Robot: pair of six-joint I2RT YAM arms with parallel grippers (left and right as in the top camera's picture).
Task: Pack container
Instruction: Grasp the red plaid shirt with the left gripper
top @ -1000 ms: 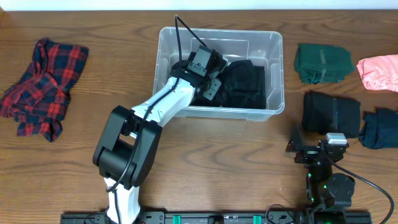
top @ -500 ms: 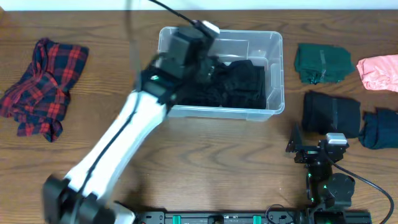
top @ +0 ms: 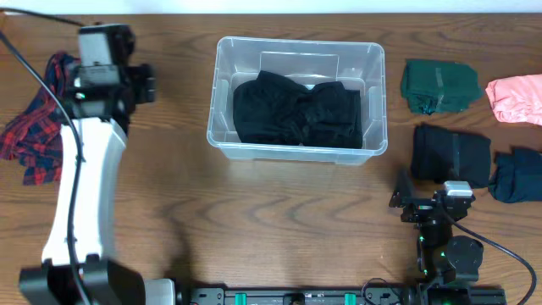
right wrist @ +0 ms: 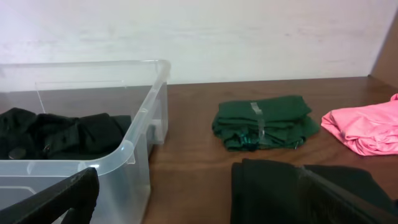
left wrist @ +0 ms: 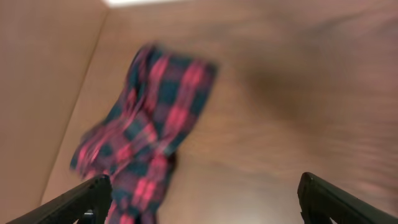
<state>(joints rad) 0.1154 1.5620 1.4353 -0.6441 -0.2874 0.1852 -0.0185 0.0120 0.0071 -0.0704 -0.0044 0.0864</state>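
Overhead, against a second ago: left arm (top: pixel 85 169) out of the container (top: pixel 296 152) and away at the far left of the tabletop (top: pixel 254 220), its head above the red plaid cloth (top: pixel 34 135); black garment (top: pixel 296 114) now uncovered inside the bin; right arm (top: pixel 440 229) and the four cloths on the right side exactly as before. Left jaws: spread wide in the left wrist view, both fingertips (left wrist: pixel 93 193) at the lower corners, nothing between them, nothing touched, plaid cloth blurred ahead on the wood. Right jaws: likewise wide apart in the right wrist view, empty, well above the tabletop just in front of a folded black cloth (top: pixel 451 154). Container itself: clear plastic, rectangular with rounded corners and a rolled rim, upright at the middle rear of the tabletop, black garment bunched across most of its floor, a moulded rectangular panel at the back. To its right, apart from it: folded green cloth (top: pixel 439 85), pink cloth (top: pixel 515 97), dark blue cloth (top: pixel 518 174).
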